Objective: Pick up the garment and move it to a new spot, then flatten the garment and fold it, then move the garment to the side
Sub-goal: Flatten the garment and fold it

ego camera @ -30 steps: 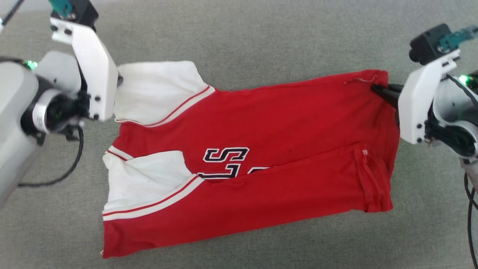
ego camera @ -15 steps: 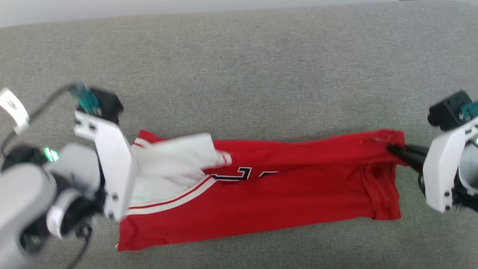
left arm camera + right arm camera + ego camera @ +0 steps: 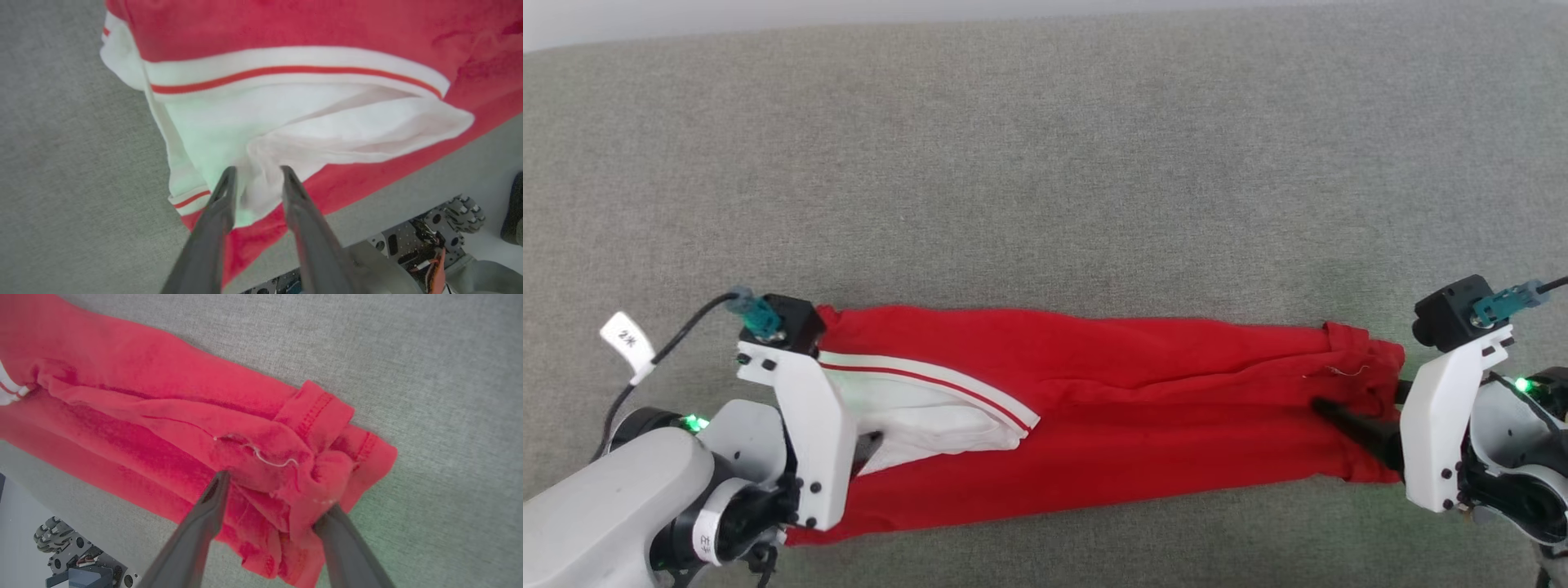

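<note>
From my station, the garment (image 3: 1143, 425) lies on the grey cloth surface (image 3: 1045, 163) as a long, narrow red band stretched between my two arms, with one gripper at each end. The left gripper (image 3: 256, 169) has its two dark fingers parted only a little. A soft fold of the white sleeve (image 3: 286, 122) sits in that narrow gap and runs on ahead of the tips, and I see no pinch on it. Further ahead of those fingers the white-and-red striped trim (image 3: 286, 71) crosses the view, with the red body beyond it. Bare grey surface lies off to the fingers' left in that wrist view. The right gripper (image 3: 276, 492) stands wide, its fingers well apart. The bunched red hem (image 3: 322, 412) is heaped between them and just ahead of them. One fingertip rests against the cloth's near side and the other is partly tucked under a lump of fabric. A loose pale thread (image 3: 273, 461) lies on the folds just ahead of that gap. From there the red band runs away up and to the left in that wrist view.
</note>
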Robot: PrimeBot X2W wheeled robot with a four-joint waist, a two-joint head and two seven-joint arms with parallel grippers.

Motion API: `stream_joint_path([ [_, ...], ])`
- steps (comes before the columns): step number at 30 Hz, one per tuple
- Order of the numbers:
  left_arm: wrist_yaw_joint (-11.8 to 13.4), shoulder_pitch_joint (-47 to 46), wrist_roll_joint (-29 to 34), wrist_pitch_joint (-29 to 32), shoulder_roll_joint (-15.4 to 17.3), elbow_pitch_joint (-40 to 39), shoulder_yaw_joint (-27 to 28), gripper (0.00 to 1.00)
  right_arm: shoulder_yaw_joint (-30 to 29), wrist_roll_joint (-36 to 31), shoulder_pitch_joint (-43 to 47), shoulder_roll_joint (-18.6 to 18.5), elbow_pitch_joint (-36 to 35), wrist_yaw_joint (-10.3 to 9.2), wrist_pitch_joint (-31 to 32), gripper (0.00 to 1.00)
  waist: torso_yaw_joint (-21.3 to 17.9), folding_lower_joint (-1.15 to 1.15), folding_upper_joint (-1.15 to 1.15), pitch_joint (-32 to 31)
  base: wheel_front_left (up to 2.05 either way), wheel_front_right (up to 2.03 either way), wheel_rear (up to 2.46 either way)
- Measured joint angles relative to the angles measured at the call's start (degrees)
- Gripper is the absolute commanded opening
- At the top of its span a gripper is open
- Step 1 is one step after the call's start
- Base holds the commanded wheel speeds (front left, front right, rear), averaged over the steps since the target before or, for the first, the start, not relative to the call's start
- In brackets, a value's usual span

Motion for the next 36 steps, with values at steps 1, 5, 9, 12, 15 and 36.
stream_joint_path([
  [1,-0.3,0.5,-0.2,-1.3,-0.3,0.8,0.6,1.00,0.0,0.1,0.0,0.3,0.1,0.00,0.0,1.00,0.0,0.00,0.00,-0.1,0.00,0.00,0.00],
  [5,-1.1,2.5,-1.2,-5.8,-0.5,2.0,2.7,1.00,-0.9,1.0,0.5,0.2,-0.3,0.00,0.0,1.00,-0.1,0.00,0.00,-0.5,0.00,0.00,0.00],
  [9,-2.4,4.4,-1.0,-13.0,0.3,1.0,5.3,1.00,-4.6,1.4,2.1,0.5,-0.3,0.00,0.7,1.00,0.1,0.00,0.00,-1.1,0.00,0.00,0.00],
  [12,-2.9,6.3,0.2,-19.1,0.9,0.5,7.0,1.00,-7.5,0.9,3.0,1.0,-0.1,0.00,1.4,1.00,0.5,0.00,0.00,-1.4,0.00,0.00,0.00],
  [15,-3.1,8.6,0.8,-25.6,0.9,0.1,8.8,1.00,-9.5,0.6,3.9,1.5,0.4,0.00,2.3,1.00,1.1,0.00,0.00,-1.6,0.00,0.00,0.00],
  [36,-6.2,22.9,11.2,-54.3,-9.1,7.6,21.1,1.00,1.8,6.8,-2.9,3.2,13.8,-0.10,2.3,0.00,6.7,0.00,0.00,-2.4,0.00,0.00,0.00],
])
